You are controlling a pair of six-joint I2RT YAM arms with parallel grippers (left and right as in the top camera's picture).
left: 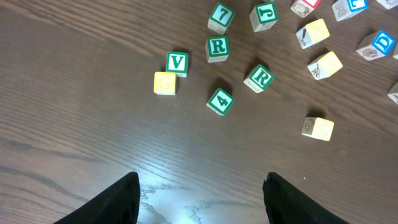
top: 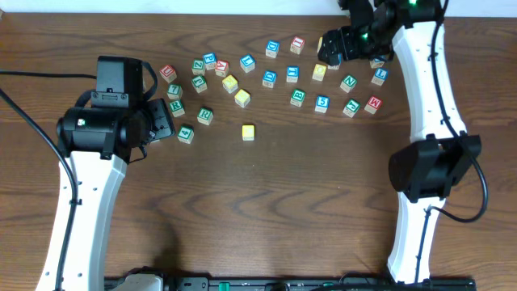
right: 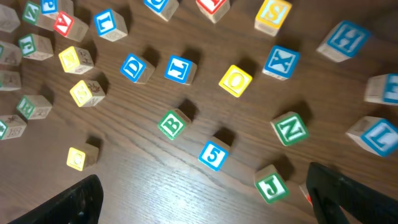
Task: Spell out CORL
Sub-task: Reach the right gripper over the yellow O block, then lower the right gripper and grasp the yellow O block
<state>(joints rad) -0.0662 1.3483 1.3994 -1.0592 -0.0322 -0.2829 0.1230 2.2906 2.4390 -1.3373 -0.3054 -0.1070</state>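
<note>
Lettered wooden blocks lie scattered across the far half of the table. A yellow C block (top: 248, 132) sits alone in front of them; it also shows in the right wrist view (right: 81, 158) and the left wrist view (left: 318, 128). A yellow O block (right: 236, 80) lies among blue and green blocks (top: 320, 72). Two green R blocks (left: 217, 47) (left: 259, 77) lie near the left gripper. A blue L block (right: 379, 135) is at the right edge. My left gripper (left: 202, 178) (top: 161, 121) is open and empty. My right gripper (right: 202, 186) (top: 335, 48) is open and empty above the far blocks.
Other blocks lie close by: green V (left: 177, 62), a yellow block (left: 165, 83), green 4 (left: 220, 101), green B (right: 171, 124), blue 5 (right: 213, 155), green J (right: 271, 185), green N (right: 290, 130). The dark wood table (top: 266, 210) reaches to the front edge.
</note>
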